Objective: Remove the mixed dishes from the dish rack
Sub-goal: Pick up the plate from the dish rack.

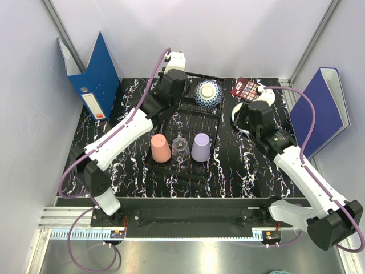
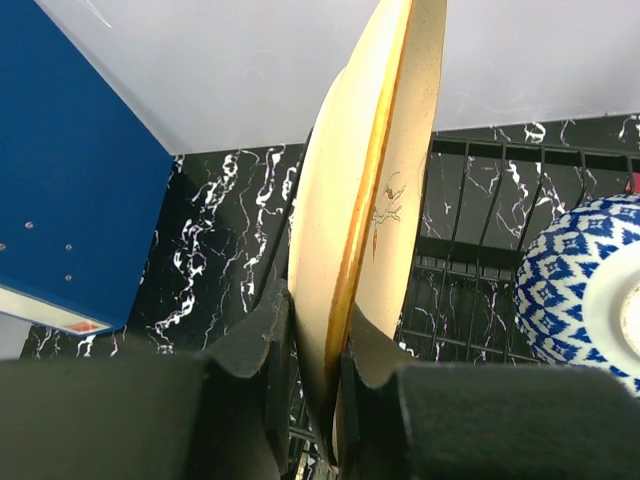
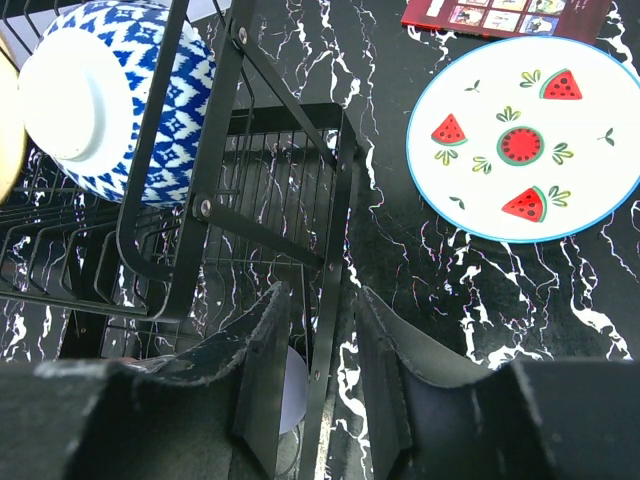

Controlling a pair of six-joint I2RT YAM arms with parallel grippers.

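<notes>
The black wire dish rack (image 1: 212, 123) stands mid-table. My left gripper (image 2: 320, 335) is shut on the rim of the cream orange-patterned plate (image 2: 375, 150), which stands on edge at the rack's back left; in the top view the gripper (image 1: 171, 85) hides the plate. The blue-and-white bowl (image 1: 208, 92) lies tilted in the raised section. Salmon-pink (image 1: 160, 148), clear glass (image 1: 181, 148) and lavender (image 1: 201, 146) cups stand upside down on the tray part. My right gripper (image 3: 325, 345) is open and empty beside the rack's right edge bar. The white watermelon plate (image 3: 525, 135) lies flat on the table beside it.
A blue binder (image 1: 94, 77) stands at the back left, another (image 1: 322, 108) leans at the right. The dark red palette (image 1: 246, 87) lies behind the white plate. Grey walls close in the table on three sides.
</notes>
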